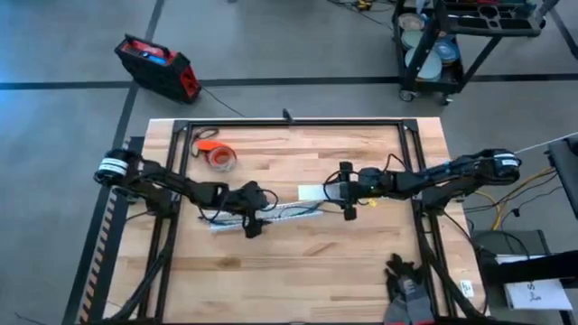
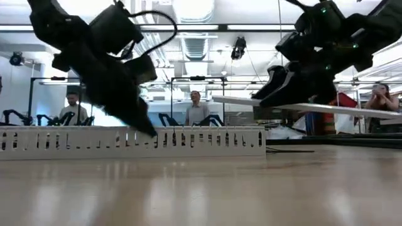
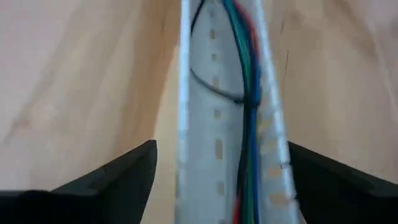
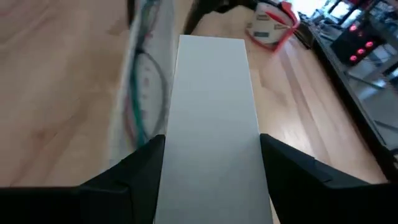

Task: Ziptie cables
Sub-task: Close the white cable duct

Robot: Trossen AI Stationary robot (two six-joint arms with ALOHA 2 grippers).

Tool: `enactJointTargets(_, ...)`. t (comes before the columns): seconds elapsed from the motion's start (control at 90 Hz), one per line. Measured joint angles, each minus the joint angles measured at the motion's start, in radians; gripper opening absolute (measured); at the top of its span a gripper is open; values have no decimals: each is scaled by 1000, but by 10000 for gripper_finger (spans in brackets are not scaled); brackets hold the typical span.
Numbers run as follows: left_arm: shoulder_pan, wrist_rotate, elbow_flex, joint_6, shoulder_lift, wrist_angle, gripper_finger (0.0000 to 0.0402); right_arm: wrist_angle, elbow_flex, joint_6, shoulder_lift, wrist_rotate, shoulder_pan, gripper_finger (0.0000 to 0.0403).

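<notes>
A long white slotted channel (image 1: 284,215) lies on the wooden table with the cables (image 3: 249,81) running inside it: green, blue, red and dark wires. A thin dark strand (image 3: 202,81) loops over the channel floor to the bundle; I cannot tell whether it is the ziptie. My left gripper (image 3: 221,146) is open above the channel (image 3: 214,143), one finger on each side of it. My right gripper (image 4: 211,140), right of the channel, is shut on a flat white cover strip (image 4: 211,93). My right gripper pinches the white cover strip by its two long edges (image 4: 171,146), one finger on each. The fingers come from the table's right, about level, and the strip runs on past them toward the left. The strip (image 2: 314,107) is level and clear of the table.
An orange tape roll (image 1: 219,158) lies at the far left of the table. Black gloves (image 1: 406,289) lie at the near right edge. A red case (image 1: 158,68) and a cart (image 1: 452,45) stand on the floor beyond the table. People stand in the room behind.
</notes>
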Motion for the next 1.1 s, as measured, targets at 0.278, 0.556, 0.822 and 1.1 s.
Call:
enactJointTargets(0.278, 50, 7, 16, 42, 98, 159, 325, -21, -1, -21, 61, 52, 108, 215)
enactJointTargets(0.556, 52, 76, 98, 101, 192, 100, 343, 66, 2, -46, 138, 129, 112, 215)
enactJointTargets(0.822, 52, 77, 127, 117, 195, 10, 317, 76, 6, -119, 151, 117, 105, 215)
enactJointTargets(1.1, 51, 118, 136, 124, 246, 16, 307, 75, 3, -164, 175, 72, 60, 215)
